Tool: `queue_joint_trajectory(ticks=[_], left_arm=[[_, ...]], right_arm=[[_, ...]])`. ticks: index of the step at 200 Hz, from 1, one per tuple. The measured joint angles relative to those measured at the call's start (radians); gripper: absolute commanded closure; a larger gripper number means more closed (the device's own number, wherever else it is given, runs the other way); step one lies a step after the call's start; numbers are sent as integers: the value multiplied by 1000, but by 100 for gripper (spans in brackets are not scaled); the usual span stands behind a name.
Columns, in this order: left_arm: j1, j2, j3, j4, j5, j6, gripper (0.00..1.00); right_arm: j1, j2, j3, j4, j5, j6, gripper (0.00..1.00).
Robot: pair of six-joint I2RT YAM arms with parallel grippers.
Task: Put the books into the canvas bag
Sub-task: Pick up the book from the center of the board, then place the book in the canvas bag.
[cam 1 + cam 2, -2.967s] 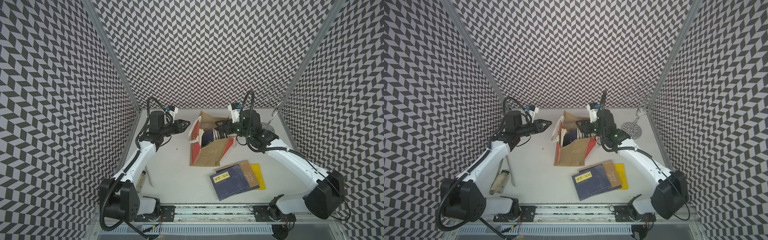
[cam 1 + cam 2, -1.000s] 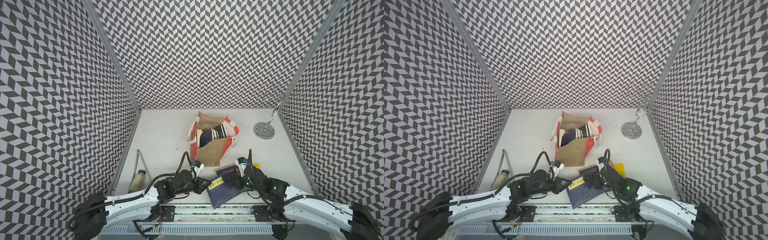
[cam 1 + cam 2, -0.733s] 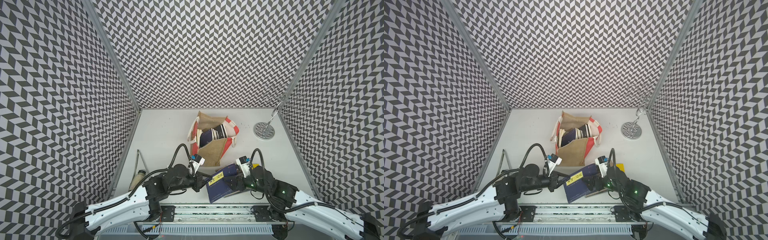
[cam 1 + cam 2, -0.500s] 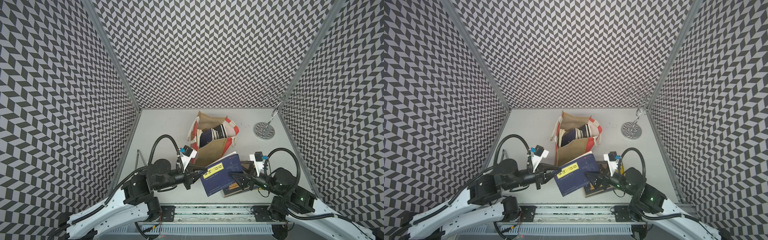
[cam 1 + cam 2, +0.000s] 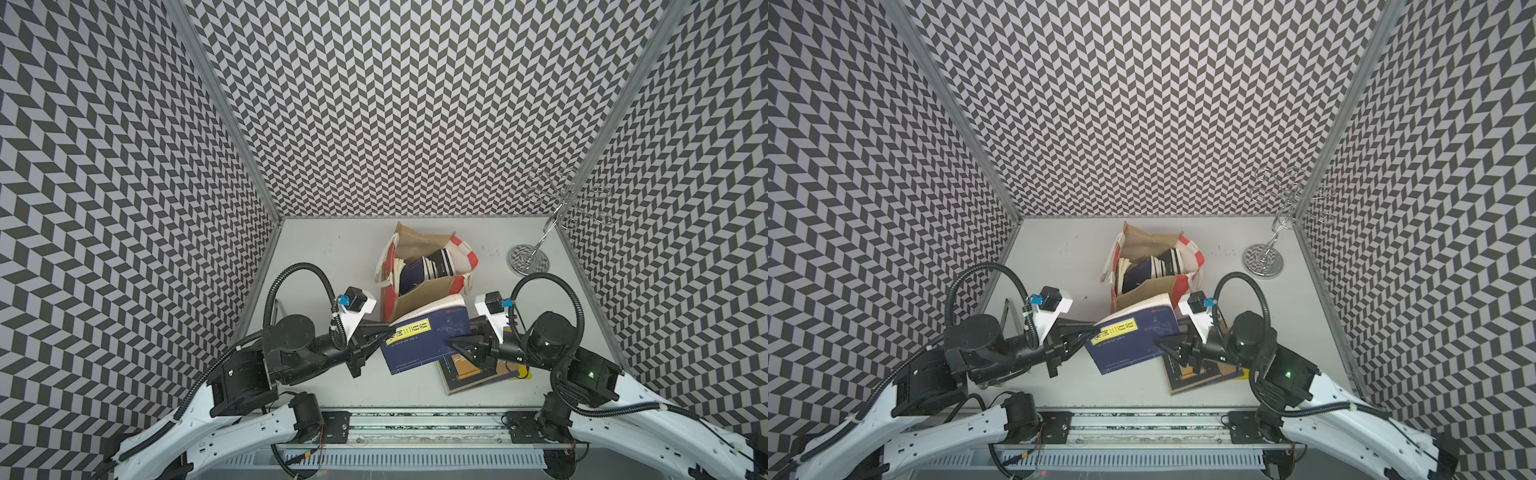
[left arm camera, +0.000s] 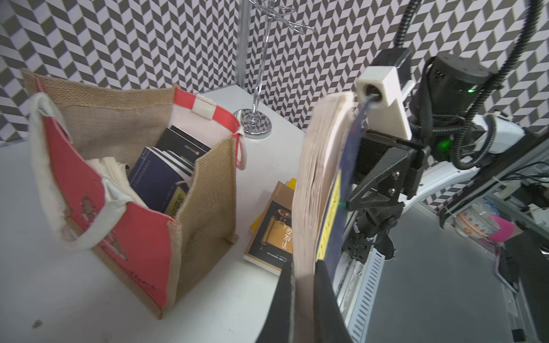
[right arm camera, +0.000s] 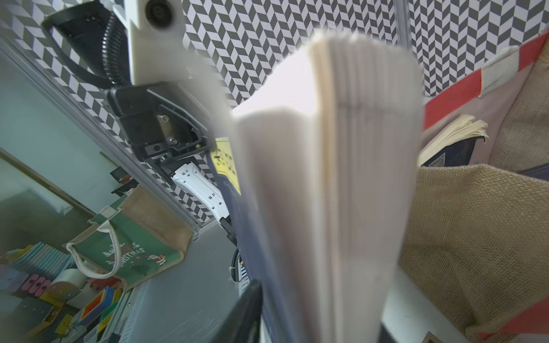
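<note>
A navy book (image 5: pixel 424 340) (image 5: pixel 1133 336) with a yellow label hangs tilted above the table, just in front of the canvas bag (image 5: pixel 419 291) (image 5: pixel 1144 293). My left gripper (image 5: pixel 384 330) (image 6: pixel 303 279) is shut on its left edge. My right gripper (image 5: pixel 451 343) (image 7: pixel 318 308) is closing on its right edge, with a finger on each side. The bag stands open with several books (image 5: pixel 419 266) (image 6: pixel 160 178) upright inside. A brown book (image 5: pixel 469 370) (image 6: pixel 273 234) lies on the table under my right gripper, on top of a yellow one (image 5: pixel 524 372).
A chrome wire stand (image 5: pixel 528 259) (image 5: pixel 1262 259) stands at the back right, close to the bag. Patterned walls close in three sides. The front rail (image 5: pixel 415 428) runs along the near edge. A green bag (image 7: pixel 133 255) lies outside the cell.
The navy book has come up off the table's front and moved toward the bag with my left gripper. My right gripper, open before, is closing on the book's right edge.
</note>
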Motion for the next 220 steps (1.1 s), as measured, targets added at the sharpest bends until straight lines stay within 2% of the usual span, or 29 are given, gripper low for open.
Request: queue_joint_trajectory(ticks=[20,31,40,52,78,90,99,121,150,170,199,220], left_arm=[[8,29,15,11,-67,10,100],[32,56,36,23,-90,19,81],[72,83,57,39,-84,26,70],[182,135,91,59,-37,40,62],[514,272,121,122,202,48,56],[619,342,121,138,282,50,56],[660,393,121,147,327,51,55],[698,496,133,152,394,58,54],[710,617,205,158,437,67,54],[710,660,233,160,439,76,57],[710,704,262,148,409,93,68],[710,730,269,137,384,107,69]], right_arm=[[2,18,74,-59,-2,-7,100],[-4,52,145,-123,21,-13,100],[-12,93,216,-176,47,-12,100],[-35,170,335,-241,95,-10,100],[-167,344,586,-337,176,-4,100],[-238,404,662,-376,204,-1,100],[-285,444,710,-415,229,-1,100],[-357,528,800,-507,277,-5,100],[-382,628,903,-618,314,-23,100],[-384,674,917,-649,315,-35,100],[-384,717,909,-692,282,-55,100],[-381,732,906,-705,255,-63,100]])
